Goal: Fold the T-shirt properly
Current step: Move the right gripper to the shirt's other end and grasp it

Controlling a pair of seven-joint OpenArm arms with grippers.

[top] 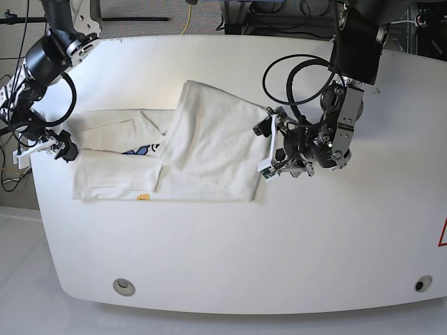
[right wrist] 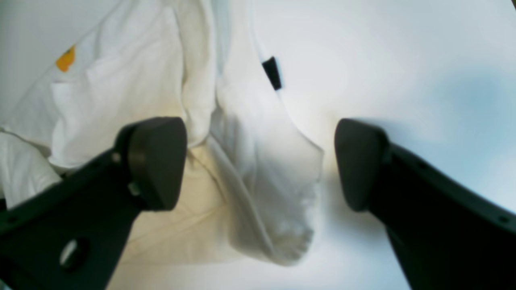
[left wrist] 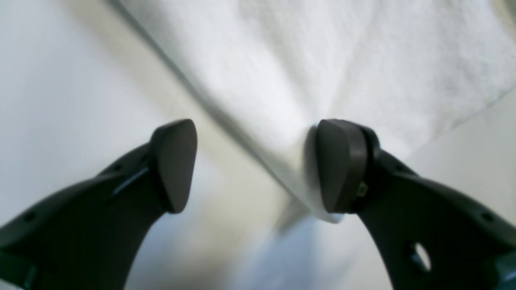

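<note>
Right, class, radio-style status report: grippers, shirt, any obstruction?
Left gripper open, at the cloth edge. Right gripper open, over a sleeve. T-shirt partly folded on the table. Nothing in the way.

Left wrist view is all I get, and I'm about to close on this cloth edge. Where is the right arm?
Observer: The right gripper sits open at the opposite edge of the T-shirt.
Operator: Anything between its jaws?
Observer: In its wrist view a bunched flap of cloth lies between them, ungripped, below the black neck tag.
Operator: How is the shirt laid out overall?
Observer: The side nearest your left gripper is folded over the middle. A bit of the blue print shows beside that fold.
</note>
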